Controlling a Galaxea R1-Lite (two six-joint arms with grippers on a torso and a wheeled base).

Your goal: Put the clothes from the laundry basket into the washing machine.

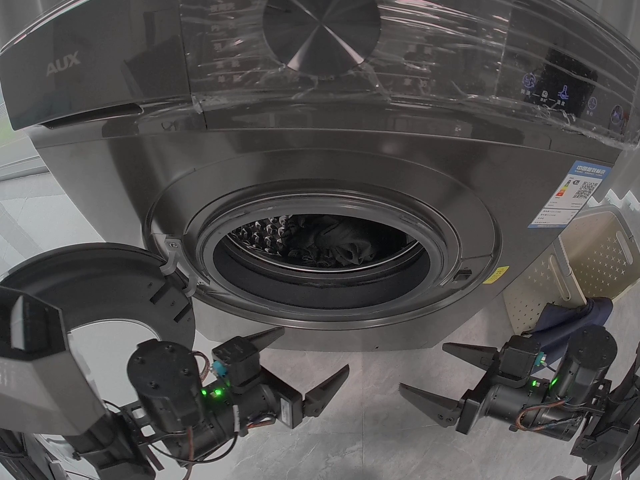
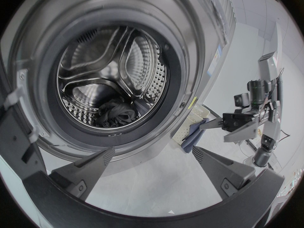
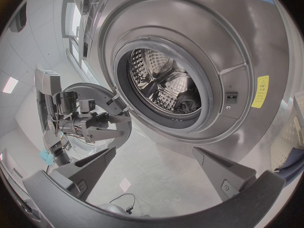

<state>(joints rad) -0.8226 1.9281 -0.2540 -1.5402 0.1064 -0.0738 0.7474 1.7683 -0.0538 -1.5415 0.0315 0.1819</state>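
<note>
The washing machine (image 1: 333, 135) stands with its round port open, and dark clothes (image 1: 320, 241) lie in the drum (image 2: 110, 79). They also appear as dark clothes (image 2: 115, 114) and dark clothes (image 3: 188, 100) in the wrist views. A cream laundry basket (image 1: 600, 248) stands at the machine's right, with a blue garment (image 1: 567, 321) draped over its rim. My left gripper (image 1: 313, 349) hangs open and empty low in front of the port. My right gripper (image 1: 423, 368) is open and empty too, beside the basket and left of the blue garment (image 3: 293, 163).
The machine's door (image 1: 100, 288) is swung open to the left, close behind my left arm. Grey tiled floor (image 1: 373, 421) lies between the two grippers and the machine front. The basket (image 2: 193, 121) sits tight against the machine's right side.
</note>
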